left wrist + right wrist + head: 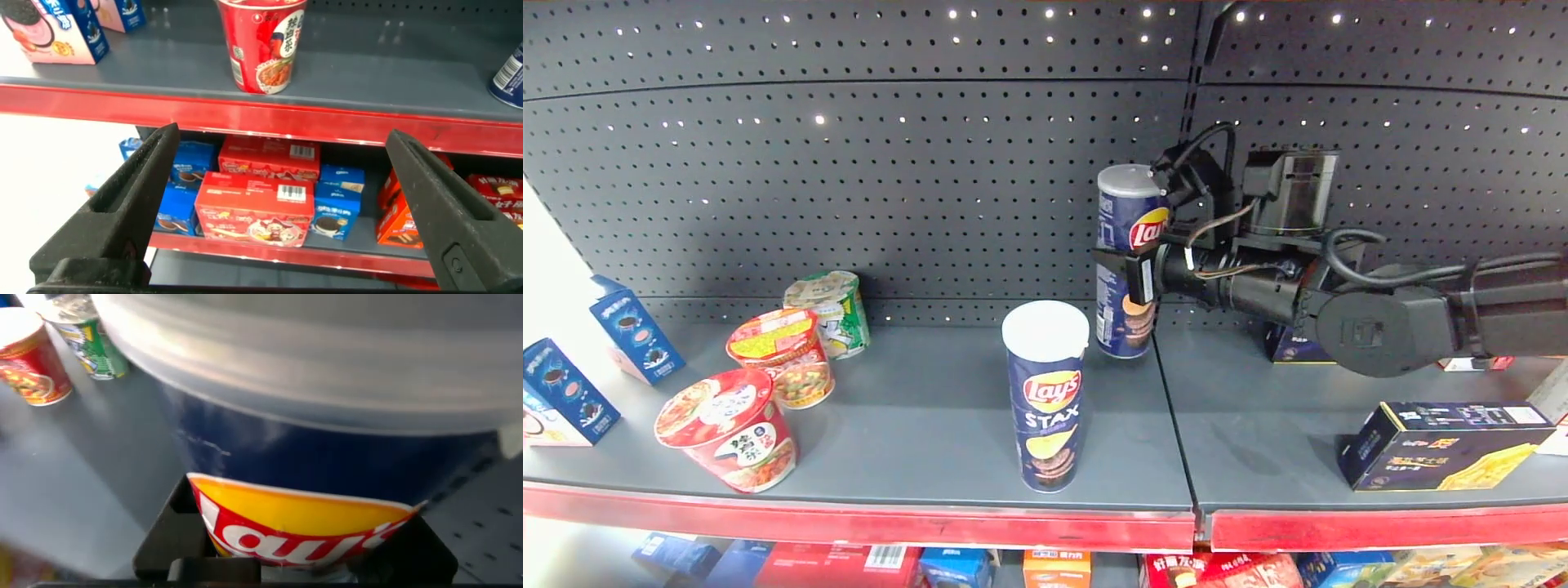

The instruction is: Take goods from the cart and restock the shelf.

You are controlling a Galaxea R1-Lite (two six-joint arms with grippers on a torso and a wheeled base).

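Observation:
A dark blue chip can (1125, 261) with a clear lid stands upright at the back of the grey shelf (915, 425), close to the pegboard. My right gripper (1131, 278) is shut on its middle, reaching in from the right. Whether the can's base rests on the shelf I cannot tell. In the right wrist view the same can (327, 457) is seen from very close. A second chip can (1045, 396) with a white lid stands free near the shelf's front edge. My left gripper (278, 204) is open and holds nothing, low in front of the shelf's red edge.
Three noodle cups (727, 429) (783, 355) (829, 312) stand at the shelf's left, with blue cookie boxes (568, 392) beyond them. A dark box (1445, 445) lies at the front right. Red and blue boxes (257, 204) fill the lower shelf.

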